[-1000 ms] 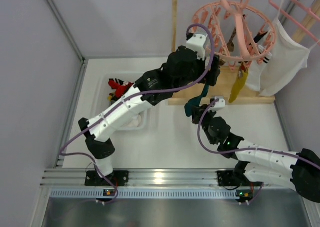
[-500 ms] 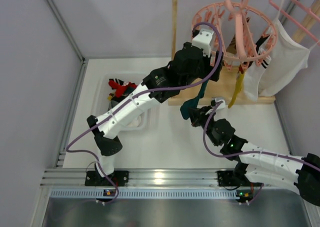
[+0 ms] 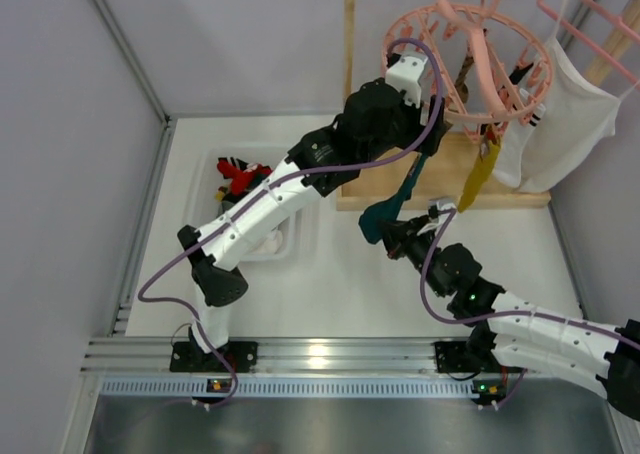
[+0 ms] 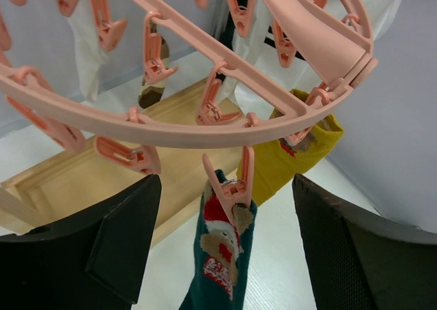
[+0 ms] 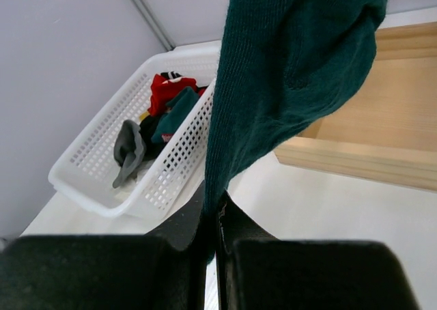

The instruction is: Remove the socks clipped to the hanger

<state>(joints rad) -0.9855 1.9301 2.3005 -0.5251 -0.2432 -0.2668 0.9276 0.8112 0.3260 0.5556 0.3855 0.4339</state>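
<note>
Pegs are crowding close above my left hand, which is hanging spread just under the hanger ring, with the peg clamping the teal sock sitting between its fingers, untouched. My right hand, pressed together, is pinching that sock's lower end above open worktop, and the sock's tip is hiding between its fingers.
</note>
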